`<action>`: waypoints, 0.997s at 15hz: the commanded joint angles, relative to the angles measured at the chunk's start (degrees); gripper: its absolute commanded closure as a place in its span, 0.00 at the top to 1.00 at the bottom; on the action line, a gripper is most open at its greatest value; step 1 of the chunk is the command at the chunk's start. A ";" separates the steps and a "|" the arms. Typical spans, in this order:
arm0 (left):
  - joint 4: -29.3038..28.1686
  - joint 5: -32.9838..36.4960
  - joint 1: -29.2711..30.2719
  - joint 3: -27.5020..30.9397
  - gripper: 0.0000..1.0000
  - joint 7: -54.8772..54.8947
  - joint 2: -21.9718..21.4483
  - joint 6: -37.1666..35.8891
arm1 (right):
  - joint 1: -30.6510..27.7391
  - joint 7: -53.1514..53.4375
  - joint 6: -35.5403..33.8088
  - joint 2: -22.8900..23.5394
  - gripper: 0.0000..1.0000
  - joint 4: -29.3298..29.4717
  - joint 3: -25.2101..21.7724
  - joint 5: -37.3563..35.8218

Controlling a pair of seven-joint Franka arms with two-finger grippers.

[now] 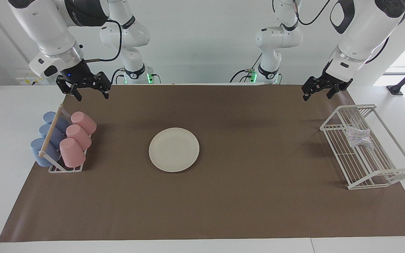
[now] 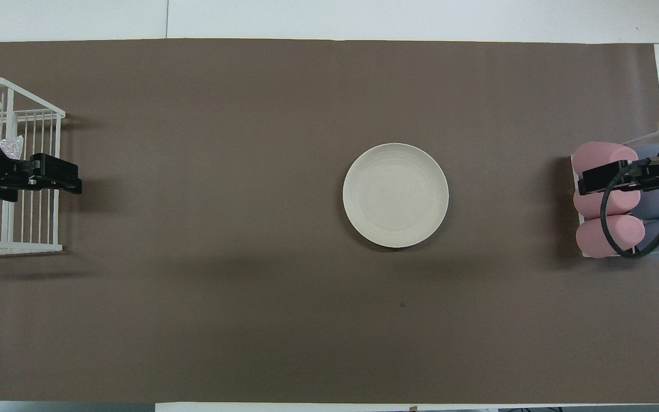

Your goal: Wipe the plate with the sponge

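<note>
The sponge (image 1: 358, 136) lies in the white wire rack (image 1: 392, 174), below and apart from the left gripper (image 1: 316, 92), whose fingers spread wide. The plate (image 1: 174, 149) sits mid-table. The right gripper (image 1: 90, 92) hangs wide, empty.

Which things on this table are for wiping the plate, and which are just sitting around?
For the job:
- plate, mid-mat
- sponge, in the white wire rack
- left gripper, up near that rack, open

Just lying about:
- pink cups and blue cups in their holder
- right gripper, open, waiting above them
</note>
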 commanded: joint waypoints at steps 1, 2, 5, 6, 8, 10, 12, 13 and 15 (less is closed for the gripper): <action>-0.80 2.63 -0.16 -0.22 1.00 -0.27 -0.35 -0.67 | -0.67 -1.14 -1.05 -0.87 1.00 -0.47 0.43 -1.13; -0.89 6.56 -0.43 -0.66 1.00 -0.27 -0.26 -0.59 | -0.67 -1.14 -1.05 -0.87 1.00 -0.47 0.43 -1.13; -1.94 17.72 -3.94 -0.66 1.00 -0.27 2.28 0.12 | -0.75 -1.14 -1.05 -0.87 1.00 -0.47 0.25 -1.13; -1.94 21.50 -4.81 -0.66 1.00 -0.27 3.77 0.55 | -0.84 -1.22 -1.22 -0.87 1.00 -0.47 0.08 -1.13; -1.68 29.93 -6.05 -0.66 1.00 -0.27 8.50 1.95 | -2.06 -1.05 -2.19 -0.87 1.00 -0.56 -0.10 -1.13; -1.94 37.76 -6.84 -0.66 1.00 -0.27 11.85 4.50 | -2.07 -0.79 -2.11 -1.05 1.00 -0.82 -0.10 -1.13; -2.73 42.00 -6.14 -0.58 1.00 -0.27 13.18 6.27 | -1.99 2.36 -1.40 -1.13 1.00 -0.91 -0.01 -1.13; -3.69 44.98 -6.05 -0.57 1.00 -0.36 14.32 6.97 | -1.64 6.56 -1.32 -1.13 1.00 -0.91 0.08 -1.13; -2.74 50.96 -6.05 -0.49 1.00 -0.62 18.53 7.41 | -1.55 16.22 -1.31 -1.13 1.00 -0.82 0.60 -1.13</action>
